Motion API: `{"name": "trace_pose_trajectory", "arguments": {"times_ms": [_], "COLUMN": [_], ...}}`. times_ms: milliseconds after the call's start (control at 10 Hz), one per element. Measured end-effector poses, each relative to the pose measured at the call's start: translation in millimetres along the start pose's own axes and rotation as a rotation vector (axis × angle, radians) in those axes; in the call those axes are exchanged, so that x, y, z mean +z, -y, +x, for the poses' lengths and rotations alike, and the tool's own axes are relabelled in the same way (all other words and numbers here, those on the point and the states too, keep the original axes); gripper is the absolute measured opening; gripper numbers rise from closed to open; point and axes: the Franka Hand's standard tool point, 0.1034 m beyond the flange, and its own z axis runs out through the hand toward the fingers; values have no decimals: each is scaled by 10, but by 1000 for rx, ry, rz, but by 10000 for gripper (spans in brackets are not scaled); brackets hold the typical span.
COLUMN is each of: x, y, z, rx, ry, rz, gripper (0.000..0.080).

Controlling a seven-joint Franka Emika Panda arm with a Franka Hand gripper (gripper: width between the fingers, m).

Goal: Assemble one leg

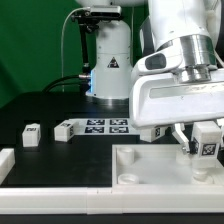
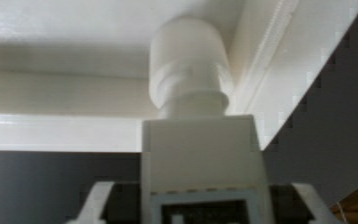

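Observation:
My gripper (image 1: 203, 146) is shut on a white leg (image 1: 207, 148) with a marker tag on its side. It holds the leg over the large white tabletop (image 1: 150, 158), at the exterior view's right. In the wrist view the leg (image 2: 201, 110) runs out from between my fingers (image 2: 101, 205), and its round stepped end points at the tabletop (image 2: 60, 70) close to a raised rim. I cannot tell whether the leg's tip touches the tabletop. Two loose legs (image 1: 32, 133) (image 1: 65, 129) lie on the dark table at the exterior view's left.
The marker board (image 1: 107, 125) lies behind the tabletop near the middle. Another white part (image 1: 5, 160) sits at the exterior view's left edge. The arm's base (image 1: 108, 60) and cables stand at the back. The arm's white body hangs above the tabletop's right side.

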Motion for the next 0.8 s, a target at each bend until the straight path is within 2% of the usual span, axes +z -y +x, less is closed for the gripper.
{"name": "trace_pose_trajectory", "arguments": {"times_ms": [300, 800], "x": [49, 70], "y": [20, -60], "z": [-35, -54], "rx": [-2, -32], "ry": [-5, -19], "rz": [0, -10], "gripper": [290, 290]}}
